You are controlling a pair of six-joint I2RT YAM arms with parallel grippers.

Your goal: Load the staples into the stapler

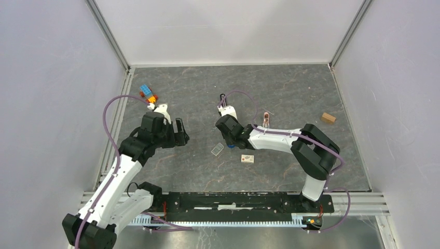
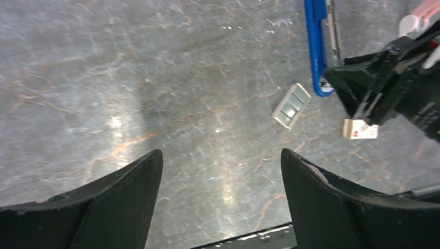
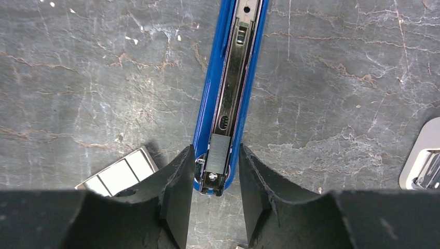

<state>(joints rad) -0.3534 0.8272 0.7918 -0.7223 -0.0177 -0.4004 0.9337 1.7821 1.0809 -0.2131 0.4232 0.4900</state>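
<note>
The blue stapler (image 3: pixel 228 78) lies opened flat on the grey table, its metal channel facing up. In the top view only a blue bit of it (image 1: pixel 230 147) shows under the right arm, and its dark far end behind the arm. A short grey ridged strip (image 3: pixel 219 150), which looks like staples, sits in the channel at its near end. My right gripper (image 3: pixel 215 155) is closing, one finger on each side of that end, gripping nothing. A silvery, half-see-through sectioned rectangle of staples (image 1: pixel 217 150) (image 2: pixel 291 105) (image 3: pixel 117 174) lies on the table just left of it. My left gripper (image 2: pixel 220 155) (image 1: pixel 181 133) hovers wide open to the left, empty.
A small pink-and-white piece (image 1: pixel 247 158) (image 2: pixel 359 128) lies right of the staples. Toy bricks (image 1: pixel 148 93) sit at the back left, a tan block (image 1: pixel 327 118) at the back right, and a small pinkish tool (image 1: pixel 266 119) behind the right arm. White walls enclose the table.
</note>
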